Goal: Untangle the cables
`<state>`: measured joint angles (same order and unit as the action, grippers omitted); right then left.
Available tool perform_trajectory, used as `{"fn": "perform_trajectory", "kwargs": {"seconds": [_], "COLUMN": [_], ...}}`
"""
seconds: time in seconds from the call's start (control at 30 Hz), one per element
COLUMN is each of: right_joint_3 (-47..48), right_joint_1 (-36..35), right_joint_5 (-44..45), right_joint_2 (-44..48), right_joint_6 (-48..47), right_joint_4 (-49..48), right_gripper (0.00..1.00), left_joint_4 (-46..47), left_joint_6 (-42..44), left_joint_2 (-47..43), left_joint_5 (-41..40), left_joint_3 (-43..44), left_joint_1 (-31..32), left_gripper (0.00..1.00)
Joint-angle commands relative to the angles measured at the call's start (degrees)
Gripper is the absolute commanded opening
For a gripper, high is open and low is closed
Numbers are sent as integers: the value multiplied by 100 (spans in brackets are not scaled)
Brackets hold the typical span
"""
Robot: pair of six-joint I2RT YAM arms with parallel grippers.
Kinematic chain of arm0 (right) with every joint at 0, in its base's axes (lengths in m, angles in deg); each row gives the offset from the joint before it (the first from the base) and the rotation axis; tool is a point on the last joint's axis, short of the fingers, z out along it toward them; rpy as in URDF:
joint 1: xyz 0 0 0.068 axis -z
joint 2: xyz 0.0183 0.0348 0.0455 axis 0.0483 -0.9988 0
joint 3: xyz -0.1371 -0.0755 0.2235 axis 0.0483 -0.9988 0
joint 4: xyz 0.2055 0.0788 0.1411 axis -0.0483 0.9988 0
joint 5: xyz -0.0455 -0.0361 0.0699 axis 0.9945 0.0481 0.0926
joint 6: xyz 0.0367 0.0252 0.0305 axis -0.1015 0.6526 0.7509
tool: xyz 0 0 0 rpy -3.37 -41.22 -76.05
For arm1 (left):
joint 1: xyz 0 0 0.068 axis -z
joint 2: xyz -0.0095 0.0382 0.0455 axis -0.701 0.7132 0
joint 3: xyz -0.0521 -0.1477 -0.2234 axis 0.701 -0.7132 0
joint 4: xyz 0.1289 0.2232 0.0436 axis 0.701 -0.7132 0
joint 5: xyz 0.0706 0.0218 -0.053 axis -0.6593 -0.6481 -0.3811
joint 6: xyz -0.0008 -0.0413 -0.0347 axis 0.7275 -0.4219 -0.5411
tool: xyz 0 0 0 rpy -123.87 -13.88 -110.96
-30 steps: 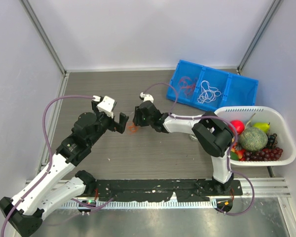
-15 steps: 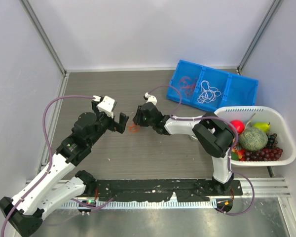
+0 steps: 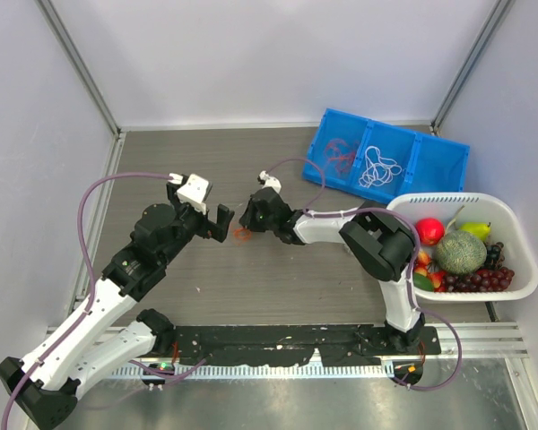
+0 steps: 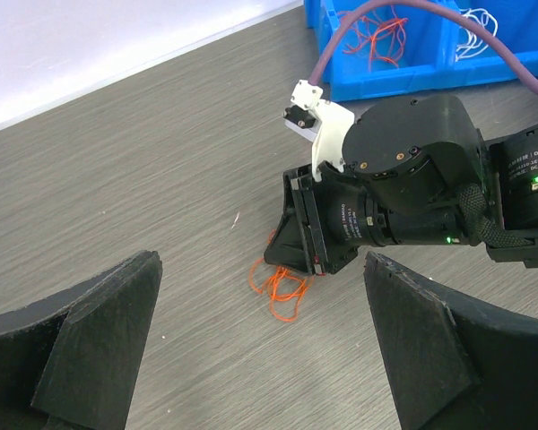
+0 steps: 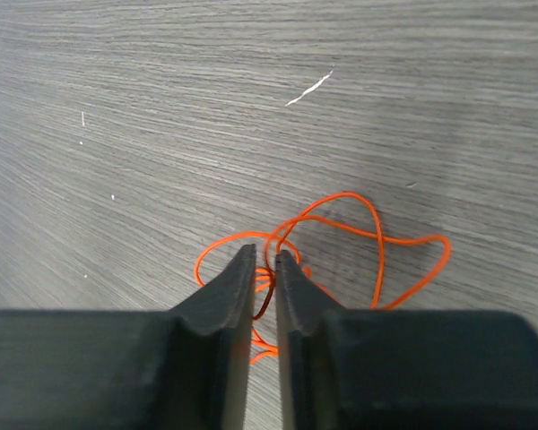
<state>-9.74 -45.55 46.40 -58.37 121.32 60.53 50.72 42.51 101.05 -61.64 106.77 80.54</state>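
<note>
My right claw point(image 5: 264, 260) is clamped on the orange cable clump point(image 5: 359, 230) on the table point(image 5: 161, 90); left claw point(image 4: 260, 264) apart. Untangling looks barely begun.

Beyond the orange cables point(image 4: 282, 296) stands the right gripper point(image 4: 282, 253); their near side lies open.

My fingers point(image 4: 90, 349) stand wide apart, high over the grey worktop point(image 4: 143, 161). Between them, farther off, the right gripper point(image 4: 291, 260) meets the orange cables point(image 4: 282, 296), a small loose clump.
</note>
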Motion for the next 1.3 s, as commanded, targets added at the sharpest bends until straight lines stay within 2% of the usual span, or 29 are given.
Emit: {"fn": "perform_trajectory", "kwargs": {"seconds": [0.0, 0.13, 0.27, 0.4, 0.57, 0.7, 0.8, 0.9, 1.0, 1.03, 1.13, 1.27], "right_joint_3": [145, -100, -557, -953, -1339, -1691, -1824, -1946, -2043, -2096, -2193, -2254], "right_joint_1": [-38, -38, -29, -29, -29, -29, -29, -38, -38, -29, -29, -29], "right_joint_5": [19, 11, 90, -121, -218, -130, -51, -156, -218, -235, -253, -341], "right_joint_2": [202, 842, 1731, 2575, 3646, 4280, 4579, 4712, 4870, 4896, 5037, 5029], "right_joint_6": [37, -261, -472, -464, -324, -87, -7, 19, 63, 72, 142, 230], "right_joint_4": [-250, -92, 22, -74, -66, -206, -224, -268, -321, -338, -470, -558], "right_gripper": [12, 1, 1, 1, 1, 1, 1, 1, 1, 1, 1, 1], "left_joint_4": [236, 253, 253, 490, 676, 657, 1506, 2597, 2793, 2750, 2583, 2679], "left_joint_6": [5, -30, -109, -372, -1207, -2058, -2892, -3483, -3669, -3660, -3590, -3607], "left_joint_2": [-27, -18, -17, -106, 122, 386, 352, 299, 369, 430, 623, 817], "left_joint_5": [-9, 26, 254, 578, 1456, 2098, 2696, 3101, 3198, 3233, 3374, 3541], "left_joint_3": [1, 1, 62, 1, 211, 467, 38, -551, -641, -606, -492, -518], "left_joint_1": [27, 18, 27, 27, 27, 18, 27, 18, 35, 27, 44, 97], "left_gripper": [100, 99, 89, 84, 78, 63, 59, 66, 69, 67, 54, 49]}}
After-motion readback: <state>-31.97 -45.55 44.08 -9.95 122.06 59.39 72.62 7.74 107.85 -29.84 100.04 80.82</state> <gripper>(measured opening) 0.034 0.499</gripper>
